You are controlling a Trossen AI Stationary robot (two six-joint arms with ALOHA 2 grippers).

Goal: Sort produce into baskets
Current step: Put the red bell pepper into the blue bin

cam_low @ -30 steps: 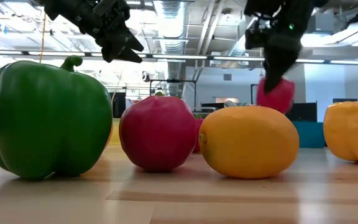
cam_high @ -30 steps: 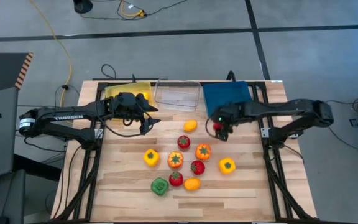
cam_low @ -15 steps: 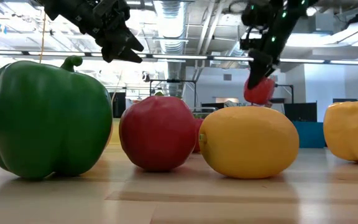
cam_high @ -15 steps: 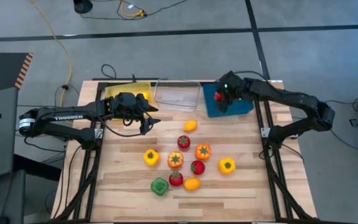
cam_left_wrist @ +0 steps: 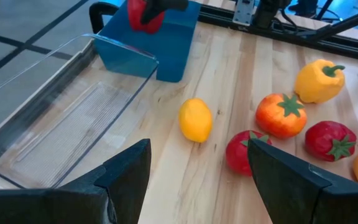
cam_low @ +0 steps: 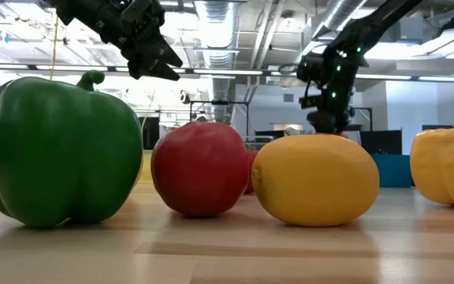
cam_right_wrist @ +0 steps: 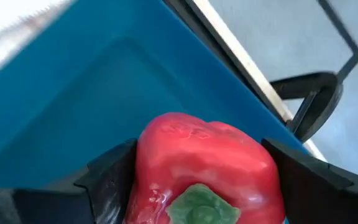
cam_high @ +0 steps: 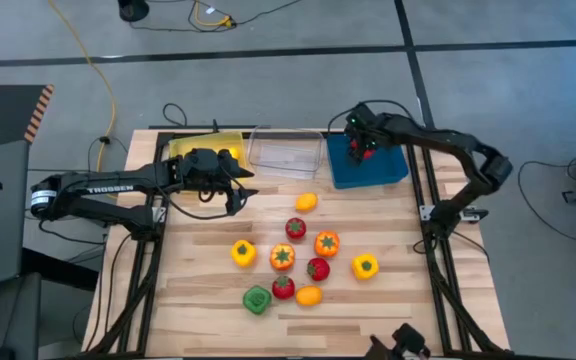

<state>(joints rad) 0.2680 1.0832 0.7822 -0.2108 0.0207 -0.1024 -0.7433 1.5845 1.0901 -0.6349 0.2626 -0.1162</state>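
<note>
My right gripper [cam_high: 366, 150] is shut on a red pepper [cam_right_wrist: 207, 168] over the blue basket [cam_high: 368, 160] at the table's far right. My left gripper [cam_high: 240, 185] is open and empty in front of the yellow basket [cam_high: 200, 148], beside the clear basket [cam_high: 286, 152]. A yellow lemon [cam_high: 306, 202] lies near the baskets. Several red, orange, yellow and green pieces of produce [cam_high: 298, 258] lie on the table's middle. My right gripper pinches the red pepper's two sides [cam_right_wrist: 148, 155] between its two fingers, the green stem top [cam_right_wrist: 201, 208] facing the wrist camera. The fingers point down from above. The pepper is held above the blue basket's floor [cam_right_wrist: 92, 106].
A green pepper [cam_low: 57, 150], a red piece [cam_low: 199, 167], a yellow lemon [cam_low: 315, 180] and a yellow pepper [cam_low: 448, 167] stand near the table's front. Black frame rails run along both sides of the wooden table [cam_high: 198, 300].
My right gripper has carried the red pepper from the table's right middle toward the far edge, over the blue basket, and has come lower there. It stays shut on the pepper.
</note>
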